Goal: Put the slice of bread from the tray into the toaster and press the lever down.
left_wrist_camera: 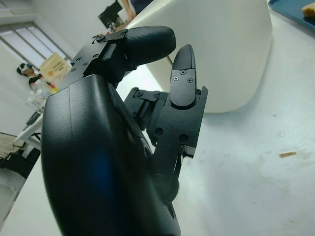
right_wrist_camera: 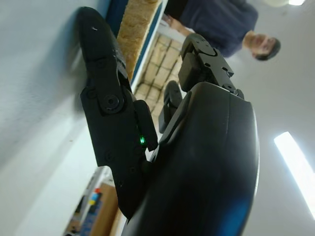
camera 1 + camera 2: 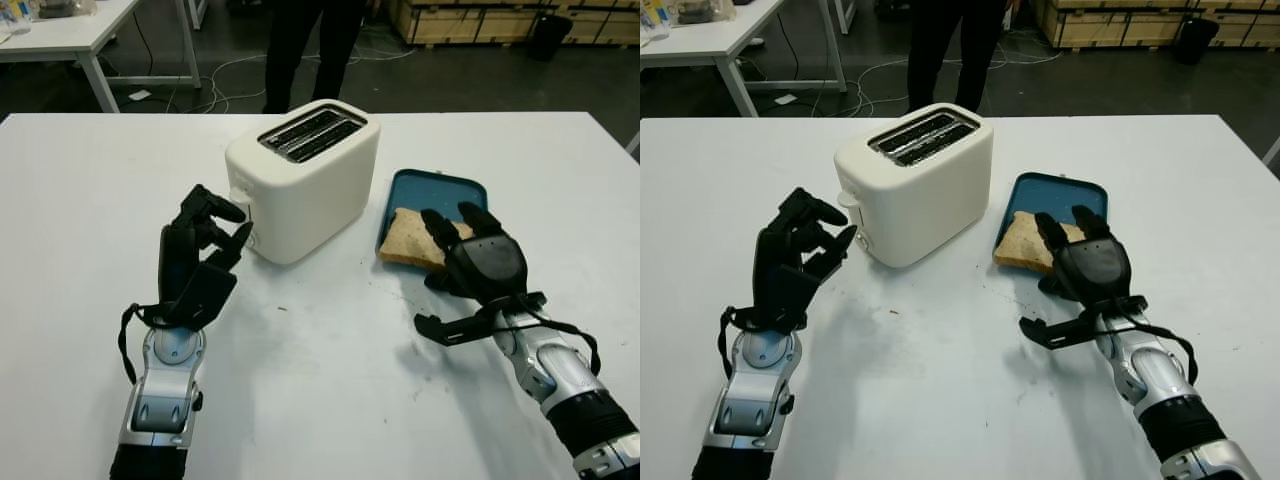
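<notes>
A white two-slot toaster (image 3: 303,180) stands near the middle of the white table (image 3: 330,380), its slots empty and facing up. At about three o'clock from it, just beside its flank, lies a blue tray (image 3: 436,195), and the slice of bread (image 3: 412,240) sits at the tray's six-o'clock end, its near edge hanging over the rim toward the robot.

The right hand (image 3: 478,255) is at the bread — its fingers (image 3: 439,230) are stretched out and a little apart, lying over the slice's right part, while the thumb sits low by the table in the right wrist view. They look to be touching the crust, though whether they press on it or only hover above is hard to tell; nothing is clamped.

The left hand (image 3: 203,250) is raised at the toaster's nine-o'clock side, near the end that carries the lever (image 3: 238,197). Its fingers (image 1: 183,73) are bent, tips close together, closed on nothing and just short of the toaster's wall.

At twelve o'clock, beyond the table's far edge, a person's legs (image 3: 305,50) stand on the floor among cables.
</notes>
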Robot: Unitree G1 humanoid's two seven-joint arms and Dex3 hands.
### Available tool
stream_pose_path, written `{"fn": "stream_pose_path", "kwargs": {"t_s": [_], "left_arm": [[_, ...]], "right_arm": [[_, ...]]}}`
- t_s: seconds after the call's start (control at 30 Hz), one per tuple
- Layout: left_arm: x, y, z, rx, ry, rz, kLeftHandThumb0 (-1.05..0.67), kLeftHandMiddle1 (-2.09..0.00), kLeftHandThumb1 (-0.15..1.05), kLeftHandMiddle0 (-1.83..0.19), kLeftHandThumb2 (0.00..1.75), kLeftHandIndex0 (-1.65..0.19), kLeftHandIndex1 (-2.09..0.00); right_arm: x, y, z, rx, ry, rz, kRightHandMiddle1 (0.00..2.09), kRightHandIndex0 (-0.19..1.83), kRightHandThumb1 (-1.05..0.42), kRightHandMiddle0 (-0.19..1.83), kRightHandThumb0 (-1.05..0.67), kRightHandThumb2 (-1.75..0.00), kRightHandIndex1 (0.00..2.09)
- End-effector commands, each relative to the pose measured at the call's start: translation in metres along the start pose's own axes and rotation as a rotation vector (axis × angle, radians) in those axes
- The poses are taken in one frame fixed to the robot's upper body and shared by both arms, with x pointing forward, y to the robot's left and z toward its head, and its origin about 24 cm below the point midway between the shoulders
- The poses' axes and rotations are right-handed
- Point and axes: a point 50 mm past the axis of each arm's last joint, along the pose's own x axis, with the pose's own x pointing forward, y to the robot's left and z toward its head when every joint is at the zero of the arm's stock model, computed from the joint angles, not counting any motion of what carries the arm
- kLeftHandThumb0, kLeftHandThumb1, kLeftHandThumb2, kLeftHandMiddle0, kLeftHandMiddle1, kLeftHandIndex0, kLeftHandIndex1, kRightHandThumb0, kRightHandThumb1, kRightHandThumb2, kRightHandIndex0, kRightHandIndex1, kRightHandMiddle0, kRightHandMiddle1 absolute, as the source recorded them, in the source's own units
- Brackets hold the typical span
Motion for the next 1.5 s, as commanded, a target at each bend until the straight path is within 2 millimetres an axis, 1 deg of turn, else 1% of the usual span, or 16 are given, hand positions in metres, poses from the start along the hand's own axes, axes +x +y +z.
{"fn": "stream_pose_path", "kwargs": {"t_s": [0.0, 0.2, 0.3, 0.33, 0.37, 0.4, 0.47, 0.5, 0.57, 0.6, 0.77, 0.87, 0.97, 1.17, 1.33, 1.47], "left_arm": [[0.002, 0.000, 0.005, -0.004, -0.033, 0.008, -0.26, -1.75, 0.92, -0.72, 0.28, -0.42, -1.75], [0.001, 0.001, 0.007, 0.008, -0.042, 0.020, -0.27, -1.75, 0.92, -0.73, 0.28, -0.43, -1.74], [0.001, 0.001, 0.008, 0.008, -0.047, 0.024, -0.26, -1.75, 0.92, -0.73, 0.28, -0.43, -1.74], [0.000, 0.001, 0.008, 0.010, -0.050, 0.025, -0.25, -1.75, 0.92, -0.73, 0.28, -0.43, -1.74], [0.000, 0.001, 0.009, 0.014, -0.052, 0.027, -0.25, -1.75, 0.92, -0.74, 0.28, -0.43, -1.74], [0.000, 0.001, 0.009, 0.017, -0.053, 0.029, -0.25, -1.75, 0.92, -0.74, 0.28, -0.43, -1.74], [-0.001, 0.002, 0.009, 0.018, -0.052, 0.032, -0.26, -1.75, 0.92, -0.74, 0.28, -0.43, -1.74], [-0.001, 0.002, 0.009, 0.018, -0.051, 0.033, -0.26, -1.75, 0.92, -0.73, 0.28, -0.43, -1.74], [-0.001, 0.002, 0.010, 0.022, -0.051, 0.037, -0.27, -1.75, 0.92, -0.73, 0.27, -0.43, -1.74], [-0.002, 0.002, 0.010, 0.022, -0.052, 0.038, -0.27, -1.75, 0.92, -0.72, 0.27, -0.42, -1.74], [-0.002, 0.002, 0.010, 0.018, -0.052, 0.044, -0.25, -1.75, 0.92, -0.72, 0.27, -0.42, -1.73], [-0.002, 0.002, 0.010, 0.013, -0.049, 0.047, -0.24, -1.75, 0.92, -0.72, 0.27, -0.42, -1.73], [-0.002, 0.002, 0.010, 0.012, -0.049, 0.048, -0.24, -1.75, 0.92, -0.72, 0.27, -0.43, -1.73], [-0.002, 0.001, 0.009, 0.003, -0.048, 0.050, -0.24, -1.75, 0.92, -0.72, 0.27, -0.43, -1.72], [-0.002, 0.001, 0.009, 0.005, -0.046, 0.047, -0.25, -1.75, 0.92, -0.73, 0.26, -0.43, -1.73], [-0.002, 0.001, 0.009, 0.013, -0.043, 0.046, -0.26, -1.75, 0.92, -0.72, 0.26, -0.43, -1.73]], "right_arm": [[-0.001, 0.007, -0.001, -0.058, -0.048, 0.021, 0.03, 0.33, -0.85, 0.28, -0.56, 0.00, 0.05], [0.006, 0.014, -0.002, -0.146, -0.115, 0.038, 0.05, 0.38, -0.87, 0.35, -0.52, -0.01, 0.06], [0.008, 0.017, -0.001, -0.198, -0.145, 0.022, 0.10, 0.54, -0.88, 0.48, -0.47, -0.01, 0.15], [0.008, 0.019, 0.000, -0.203, -0.155, 0.014, 0.15, 0.62, -0.90, 0.58, -0.41, -0.03, 0.34], [0.008, 0.020, 0.001, -0.204, -0.166, 0.010, 0.32, 0.54, -0.91, 0.69, -0.34, -0.09, 0.91], [0.009, 0.020, 0.001, -0.202, -0.175, 0.012, 0.58, 0.51, -0.92, 0.67, -0.30, -0.13, 1.25], [0.009, 0.020, 0.002, -0.200, -0.194, 0.020, 1.14, 0.55, -0.92, 0.52, -0.25, -0.33, 1.63], [0.008, 0.019, 0.003, -0.198, -0.203, 0.023, 1.30, 0.59, -0.92, 0.48, -0.25, -0.42, 1.69], [0.009, 0.017, 0.004, -0.201, -0.213, 0.040, 1.58, 0.66, -0.92, 0.39, -0.30, -0.63, 1.73], [0.009, 0.016, 0.004, -0.196, -0.217, 0.050, 1.61, 0.68, -0.92, 0.39, -0.32, -0.65, 1.74], [0.008, 0.010, 0.006, -0.171, -0.235, 0.096, 1.74, 0.82, -0.92, 0.46, -0.36, -0.60, 1.75], [0.007, 0.008, 0.007, -0.180, -0.255, 0.118, 1.74, 0.90, -0.92, 0.51, -0.35, -0.55, 1.75], [0.006, 0.006, 0.008, -0.143, -0.276, 0.122, 1.75, 0.89, -0.92, 0.50, -0.34, -0.54, 1.75], [0.004, -0.009, 0.009, -0.107, -0.380, -0.078, 1.75, 0.85, -0.92, 0.49, -0.32, -0.50, 1.75], [0.004, -0.031, 0.008, -0.071, -0.486, -0.332, 1.75, 0.79, -0.92, 0.47, -0.28, -0.48, 1.75], [0.006, -0.048, 0.005, -0.064, -0.525, -0.447, 1.75, 0.74, -0.92, 0.42, -0.28, -0.37, 1.75]]}}
